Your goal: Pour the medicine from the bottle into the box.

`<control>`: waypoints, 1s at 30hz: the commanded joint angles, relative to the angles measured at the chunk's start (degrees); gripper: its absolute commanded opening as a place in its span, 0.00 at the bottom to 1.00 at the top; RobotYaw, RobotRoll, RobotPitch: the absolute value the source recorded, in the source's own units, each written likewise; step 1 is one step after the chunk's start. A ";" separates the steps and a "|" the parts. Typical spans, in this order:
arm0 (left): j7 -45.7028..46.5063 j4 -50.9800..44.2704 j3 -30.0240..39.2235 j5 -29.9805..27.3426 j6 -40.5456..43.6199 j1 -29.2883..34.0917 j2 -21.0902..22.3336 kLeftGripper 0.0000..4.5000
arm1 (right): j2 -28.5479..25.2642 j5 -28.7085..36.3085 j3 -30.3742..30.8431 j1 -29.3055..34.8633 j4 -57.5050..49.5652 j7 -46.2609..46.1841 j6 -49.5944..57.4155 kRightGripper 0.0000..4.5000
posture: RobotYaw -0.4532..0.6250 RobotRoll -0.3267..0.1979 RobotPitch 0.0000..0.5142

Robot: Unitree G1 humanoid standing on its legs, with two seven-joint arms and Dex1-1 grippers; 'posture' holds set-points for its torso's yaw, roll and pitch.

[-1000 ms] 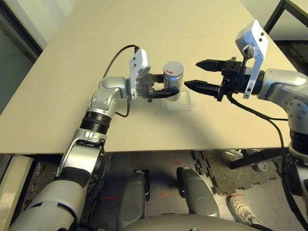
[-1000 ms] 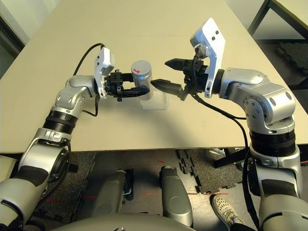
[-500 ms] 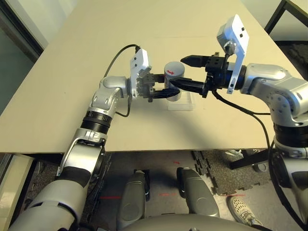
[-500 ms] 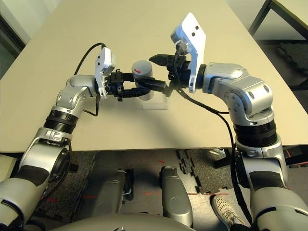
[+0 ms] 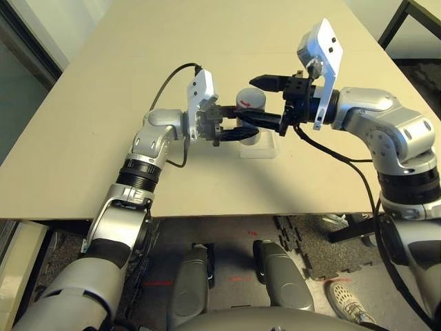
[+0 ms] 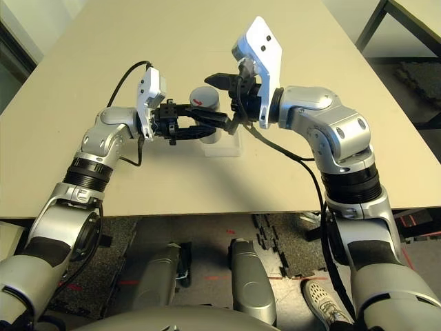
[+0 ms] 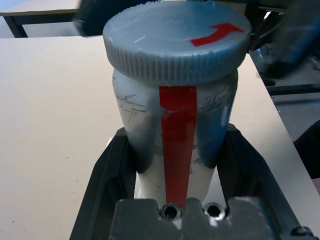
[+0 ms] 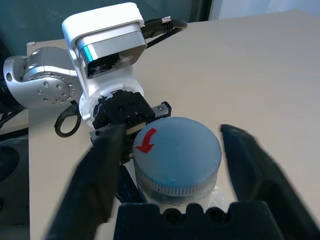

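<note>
- The clear, colourless shallow plastic box (image 5: 258,147) lies on the tabletop directly under and just in front of the bottle; most of it is hidden by the bottle and both grippers, so only its near edge and corners can be made out, and whether the bottle's base touches it cannot be told.
- The small silvery-grey cylindrical bottle (image 5: 249,117) with a red and white label stands upright; its lower body is hidden behind black fingers in the head views, and its base is cut off in the left wrist view.
- The round grey ribbed cap (image 7: 176,39) with a red arrow mark sits on top of the bottle.
- The left gripper (image 5: 231,131) reaches in level from the left, its jaws pinching the bottle's body below the cap, one finger (image 7: 102,175) against each side of the label.
- The right gripper (image 5: 260,98) comes in from the right at cap height. Its jaws are spread and straddle the cap, one finger (image 8: 97,175) on either side; both fingers appear blurred, a gap shows between each finger and the cap rim, and no contact can be seen.
- The pale beige tabletop (image 5: 138,76) carries the box. A dark table frame (image 5: 396,21) stands at the far right, and black floor mats (image 5: 303,238) lie on the grey floor below the near edge.
</note>
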 commanded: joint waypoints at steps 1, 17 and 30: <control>-0.46 -0.83 -0.43 0.35 0.22 -0.21 -0.08 0.54 | 0.10 -0.58 1.05 -0.30 0.18 0.58 -0.05 0.57 | 0.27 0.62 0.27; -0.34 -0.97 -0.55 0.66 0.33 0.04 -0.03 0.54 | 3.23 2.81 -3.25 -5.34 1.23 -1.62 2.92 0.57 | 0.27 0.62 0.28; 0.29 -1.36 -0.12 0.73 0.58 -0.14 -0.28 0.54 | 5.36 1.51 -6.32 -7.29 6.11 -5.81 1.35 0.57 | 0.28 0.62 0.30</control>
